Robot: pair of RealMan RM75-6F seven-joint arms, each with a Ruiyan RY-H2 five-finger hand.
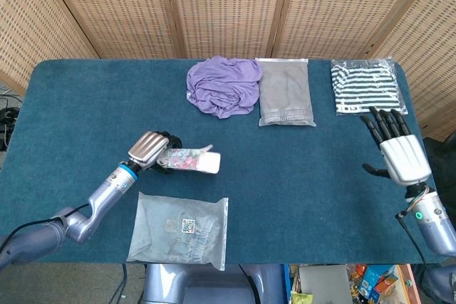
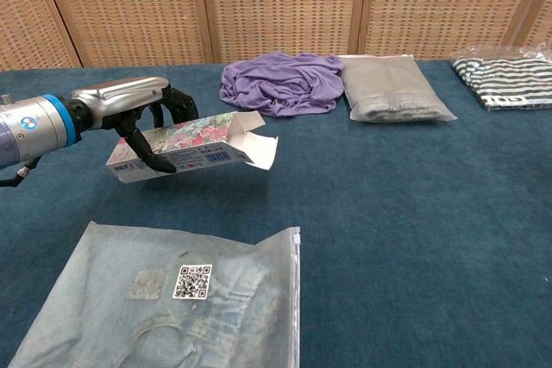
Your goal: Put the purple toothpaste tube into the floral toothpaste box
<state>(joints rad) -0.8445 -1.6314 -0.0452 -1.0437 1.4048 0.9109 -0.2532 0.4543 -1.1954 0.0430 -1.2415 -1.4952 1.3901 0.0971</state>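
Observation:
My left hand [image 1: 152, 150] [image 2: 138, 109] grips the floral toothpaste box [image 1: 190, 160] [image 2: 185, 146] by its closed end. The box lies nearly level just above the table, its open flap end pointing right. No purple toothpaste tube shows in either view; whether it is inside the box cannot be told. My right hand [image 1: 397, 151] hovers at the table's right edge, fingers spread, holding nothing. The chest view does not show the right hand.
A bagged grey garment [image 1: 181, 228] [image 2: 164, 299] with a QR label lies at the front, just below the box. Along the back lie a purple cloth [image 1: 222, 85] [image 2: 280, 82], a grey packaged garment [image 1: 286, 92] [image 2: 392, 86] and a striped packaged garment [image 1: 367, 86] [image 2: 509, 77].

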